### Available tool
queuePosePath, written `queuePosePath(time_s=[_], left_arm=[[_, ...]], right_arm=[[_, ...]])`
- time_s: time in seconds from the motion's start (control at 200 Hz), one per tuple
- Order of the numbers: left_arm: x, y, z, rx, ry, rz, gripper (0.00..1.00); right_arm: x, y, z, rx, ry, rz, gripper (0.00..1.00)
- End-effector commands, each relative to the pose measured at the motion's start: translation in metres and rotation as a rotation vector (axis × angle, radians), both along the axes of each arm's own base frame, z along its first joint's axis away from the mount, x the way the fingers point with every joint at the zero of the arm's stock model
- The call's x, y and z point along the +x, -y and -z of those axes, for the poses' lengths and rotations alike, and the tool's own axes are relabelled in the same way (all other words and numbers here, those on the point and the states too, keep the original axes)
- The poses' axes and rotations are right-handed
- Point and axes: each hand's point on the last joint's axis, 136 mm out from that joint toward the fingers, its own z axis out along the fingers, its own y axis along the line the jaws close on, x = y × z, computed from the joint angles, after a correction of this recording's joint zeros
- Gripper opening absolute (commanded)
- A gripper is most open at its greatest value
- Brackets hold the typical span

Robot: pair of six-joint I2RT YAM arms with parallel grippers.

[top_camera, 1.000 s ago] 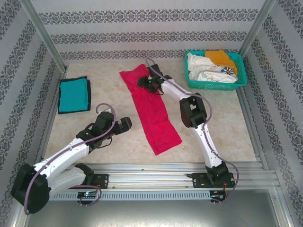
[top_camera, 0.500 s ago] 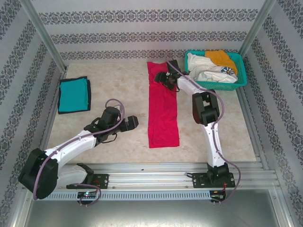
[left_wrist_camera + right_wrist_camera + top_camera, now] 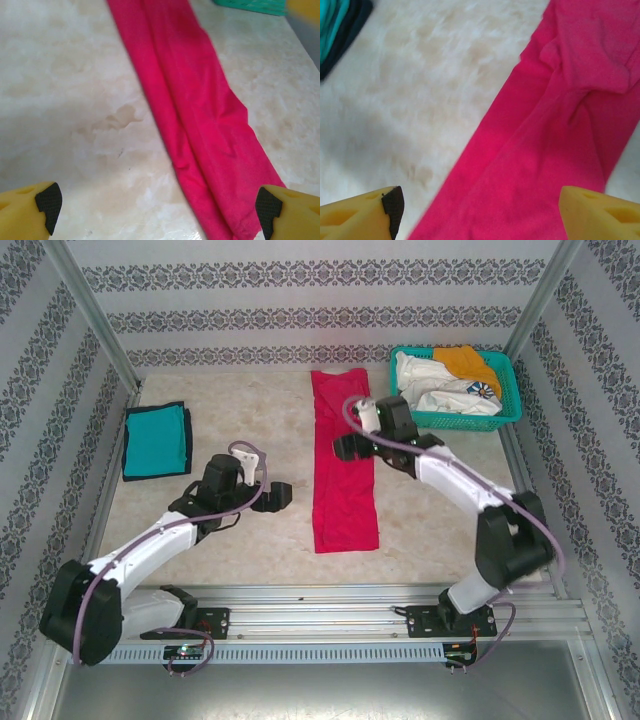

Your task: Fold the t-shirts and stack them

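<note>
Right gripper (image 3: pixel 345 447): jaws spread wide, nothing btwn them, nothing held. From the top cam it hangs over the upper-mid stretch of the pink t-shirt (image 3: pixel 346 505); can't tell if the tips touch the cloth. In the right wrist cam the right gripper (image 3: pixel 480 207) shows as two yellow tips at the bottom corners. The pink t-shirt (image 3: pixel 560 130) passes under the gap, bunched and creased at upper right, smoother lower down. The teal t-shirt (image 3: pixel 335 25) w/ dark edging sits blurred in the top-left corner.

Left gripper (image 3: pixel 275 495): also fully spread, empty, over the bare table (image 3: pixel 240 410), near the pink shirt's left edge but apart from it. In the left wrist cam the left gripper (image 3: pixel 155 205) has marbled tabletop btwn its black-padded tips. The pink t-shirt (image 3: pixel 200 110) runs diagonally as a long narrow strip w/ a lengthwise crease, its near end by the right-hand tip.

The top cam gives the layout. The pink strip lies lengthwise mid-table. The teal t-shirt (image 3: pixel 155 440) is folded flat at far left, well apart from the pink one. The mesh basket (image 3: pixel 513 390) is at back right, w/ white t-shirts (image 3: pixel 440 398) and an orange t-shirt (image 3: pixel 465 362) heaped inside. A corner of the mesh basket (image 3: pixel 250 4) shows at the top edge of the left wrist cam.
</note>
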Motion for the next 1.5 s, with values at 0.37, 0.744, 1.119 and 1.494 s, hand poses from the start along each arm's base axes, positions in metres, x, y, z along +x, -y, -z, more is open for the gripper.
queuePosePath(time_s=[0.37,0.744,1.119,1.494], left_arm=[[-0.104,-0.012,-0.047,0.348,0.322,0.64,1.0],[-0.11,-0.011,-0.02,0.341,0.279,0.683,1.0],[-0.108,-0.013,-0.011,0.35,0.272,0.667,1.0],[-0.108,-0.015,-0.008,0.36,0.266,0.658,1.0]], right_arm=[[-0.202,-0.012,0.075,-0.475,0.14,-0.708,0.72],[-0.201,-0.015,0.134,-0.692,0.0,-0.793,0.51],[-0.192,-0.013,0.163,-0.742,-0.113,-0.807,0.4],[-0.203,-0.006,0.168,-0.741,-0.229,-0.86,0.0]])
